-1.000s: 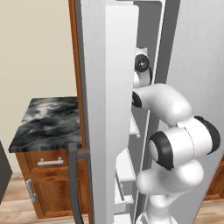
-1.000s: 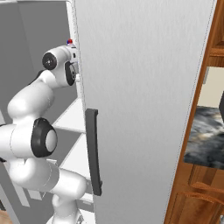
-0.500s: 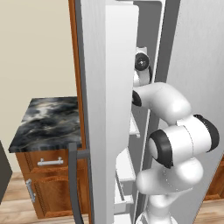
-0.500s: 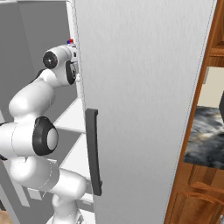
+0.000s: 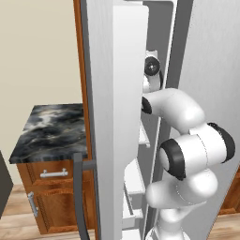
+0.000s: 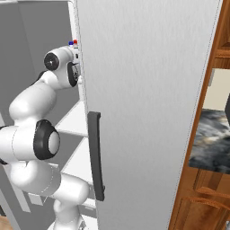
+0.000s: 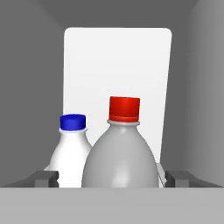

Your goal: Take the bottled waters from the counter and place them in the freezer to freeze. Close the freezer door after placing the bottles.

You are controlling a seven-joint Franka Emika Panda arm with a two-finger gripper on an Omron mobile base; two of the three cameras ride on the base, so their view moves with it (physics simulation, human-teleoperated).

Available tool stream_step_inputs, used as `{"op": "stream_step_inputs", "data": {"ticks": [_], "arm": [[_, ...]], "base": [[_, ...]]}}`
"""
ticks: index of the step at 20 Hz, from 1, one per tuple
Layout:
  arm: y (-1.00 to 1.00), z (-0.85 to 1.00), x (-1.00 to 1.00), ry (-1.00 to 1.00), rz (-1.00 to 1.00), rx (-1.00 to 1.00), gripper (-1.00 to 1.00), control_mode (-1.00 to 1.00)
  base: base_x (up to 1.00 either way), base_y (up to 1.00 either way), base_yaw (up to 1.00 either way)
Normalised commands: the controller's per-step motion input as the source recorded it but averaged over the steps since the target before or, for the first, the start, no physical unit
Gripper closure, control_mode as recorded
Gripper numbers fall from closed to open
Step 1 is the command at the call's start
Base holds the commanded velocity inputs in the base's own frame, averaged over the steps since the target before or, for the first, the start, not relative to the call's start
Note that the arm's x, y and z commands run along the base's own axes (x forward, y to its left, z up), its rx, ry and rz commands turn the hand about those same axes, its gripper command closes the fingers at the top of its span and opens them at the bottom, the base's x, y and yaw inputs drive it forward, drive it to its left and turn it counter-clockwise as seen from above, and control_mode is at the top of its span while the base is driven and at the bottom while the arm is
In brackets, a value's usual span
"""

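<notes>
1. Since the earlier frame, little has moved: the arm keeps its reach into the freezer with only a slight shift of the wrist; base and camera views unchanged.
2. Left base view: freezer door stands open, swung toward the camera, its dark handle low at the edge. Arm passes between that door and the plain silver door, wrist up at an upper shelf level. White shelves visible lower down in the compartment. Dark marbled surface sits to the left over brown cabinets.
3. Right base view: plain silver door with dark handle covers most of the frame. Arm bends up at the left into the freezer; just above the wrist, the blue cap and red cap peek out side by side. Marbled surface at far right.
4. Hand view: red-capped bottle upright and close, centred between the gripper fingertips. Tips stand wide, each apart from the bottle sides, so gripper is open with no hold on it. Blue-capped bottle upright just behind and left, partly hidden by the red-capped one; contact between them cannot be told. White back panel behind both.
</notes>
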Motion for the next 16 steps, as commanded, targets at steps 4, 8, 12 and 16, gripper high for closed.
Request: {"op": "stream_step_inputs", "data": {"ticks": [4, 8, 12, 16], "arm": [[0.0, 0.0, -0.1, 0.0, 0.0, 0.0, -1.0, -1.0], [0.04, 0.0, -0.86, 0.0, -0.09, 0.0, -1.0, -1.0], [0.07, 0.0, -1.0, -0.01, -0.17, 0.0, -1.0, -1.0], [0.08, 0.0, -1.0, -0.01, -0.21, 0.01, -1.0, -1.0]], "base": [[0.0, 0.0, 0.0], [0.0, 0.0, 0.0], [0.0, 0.0, 0.0], [0.0, 0.0, 0.0]]}}
